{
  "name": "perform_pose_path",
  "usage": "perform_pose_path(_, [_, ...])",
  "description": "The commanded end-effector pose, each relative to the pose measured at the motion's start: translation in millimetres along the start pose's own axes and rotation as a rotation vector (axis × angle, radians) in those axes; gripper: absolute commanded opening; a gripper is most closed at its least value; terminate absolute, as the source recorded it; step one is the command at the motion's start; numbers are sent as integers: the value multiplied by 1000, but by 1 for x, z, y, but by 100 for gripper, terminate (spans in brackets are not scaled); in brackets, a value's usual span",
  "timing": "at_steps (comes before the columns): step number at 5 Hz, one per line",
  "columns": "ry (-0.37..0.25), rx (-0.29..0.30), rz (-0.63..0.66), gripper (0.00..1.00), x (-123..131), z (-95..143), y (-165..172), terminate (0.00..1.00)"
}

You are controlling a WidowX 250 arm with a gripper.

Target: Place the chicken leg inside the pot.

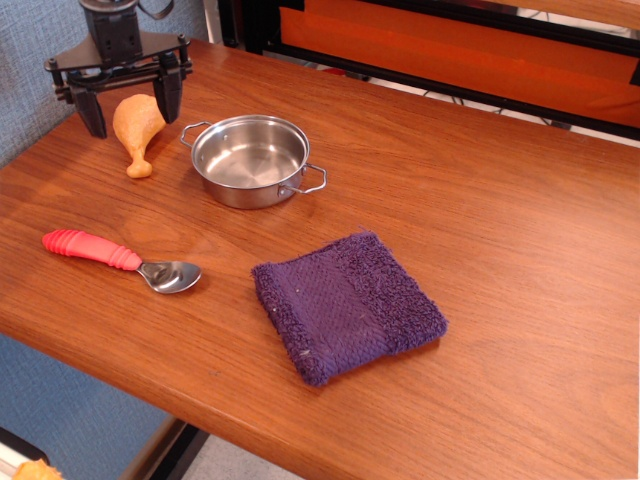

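Worktop (480,200) of reddish-brown wood carried everything, and the arm had work only at its far left corner. Nearest the front edge lay a folded purple towel (345,320), the largest loose thing, well apart from the rest. The gripper (130,100) hung over the far left corner with its jaws spread wide and holding nothing, one dark finger on each side of the drumstick's fat end; whether either finger touched it could not be told.

The pot (250,160) stood just beside, toward the middle of the far edge: shallow, round, shiny steel, empty, with a wire loop handle at each side. A spoon with a red handle (120,258) lay near the left edge, closer to the front.

The chicken leg (140,128) lay flat by the far left corner, close to the pot's left handle but apart from it. It was orange-tan, matte and slightly bumpy, bulbous at the far end, narrowing to a knobbed bone end that pointed toward the front edge. It looked like hard, light plastic, likely stiff and a little slippery, so a hold across the widest part of the bulb seemed soundest; the thin shank would probably twist out.
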State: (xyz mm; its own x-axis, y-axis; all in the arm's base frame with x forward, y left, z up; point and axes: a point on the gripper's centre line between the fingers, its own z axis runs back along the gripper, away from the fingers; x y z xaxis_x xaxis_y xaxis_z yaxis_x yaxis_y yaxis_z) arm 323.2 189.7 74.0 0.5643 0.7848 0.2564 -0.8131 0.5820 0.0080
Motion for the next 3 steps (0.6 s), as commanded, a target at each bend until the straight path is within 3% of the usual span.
perform_pose_path(1, [-51,-28,18,100,1,-2,8,0])
perform_pose_path(2, [-41,-45,31,100,5,-12,7,0])
perform_pose_path(3, [-32,12,38,100,8,-15,9,0])
